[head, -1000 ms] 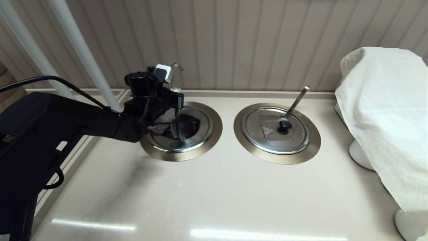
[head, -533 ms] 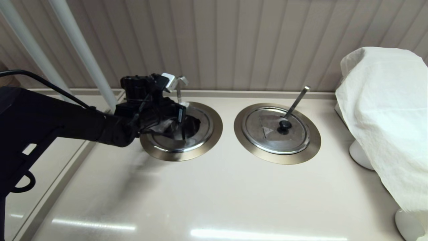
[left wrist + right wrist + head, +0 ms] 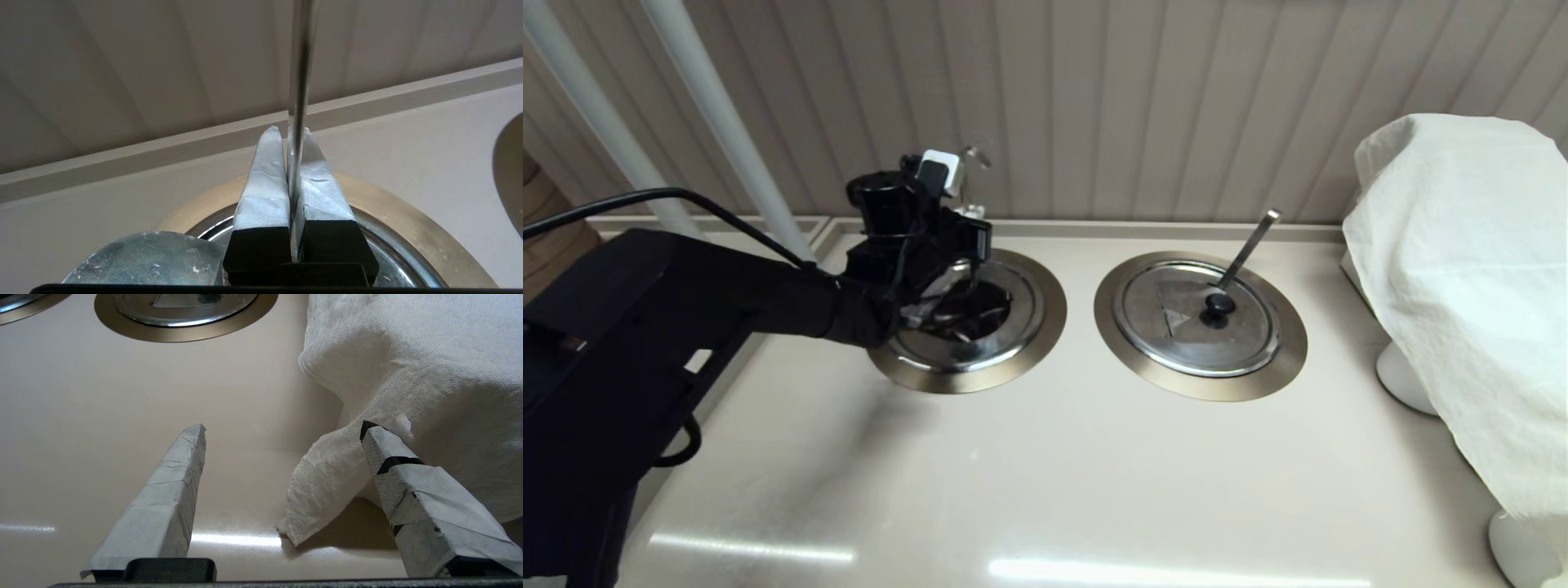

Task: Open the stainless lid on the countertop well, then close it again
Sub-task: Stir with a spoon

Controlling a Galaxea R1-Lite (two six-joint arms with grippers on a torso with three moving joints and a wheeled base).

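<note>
The stainless lid (image 3: pixel 968 349) lies in the left countertop well, ringed by a bronze-toned flange (image 3: pixel 984 380) (image 3: pixel 429 232). My left arm hides the lid's knob, and a dark opening shows in its middle. The thin wire utensil handle (image 3: pixel 970 157) (image 3: pixel 300 81) rises from the well's far side, its hooked end in front of the wall. My left gripper (image 3: pixel 970 245) (image 3: pixel 291 130) sits over the well's far half, shut on that handle, which runs straight up between its taped fingers (image 3: pixel 265 183). My right gripper (image 3: pixel 282 430) hangs open low over the counter, out of the head view.
The twin lid (image 3: pixel 1201 327) with a grey wedge patch and a flat bar handle (image 3: pixel 1250 241) fills the right ring (image 3: pixel 1282 359). A white cloth (image 3: pixel 1462 269) (image 3: pixel 408 355) drapes something at the right, its corner close to my right fingers. White poles (image 3: pixel 727 139) stand at the back left.
My left gripper dipped left and down half a second ago. It now stands higher and further right, and the hooked handle has moved with it. The twin lid has not moved.
</note>
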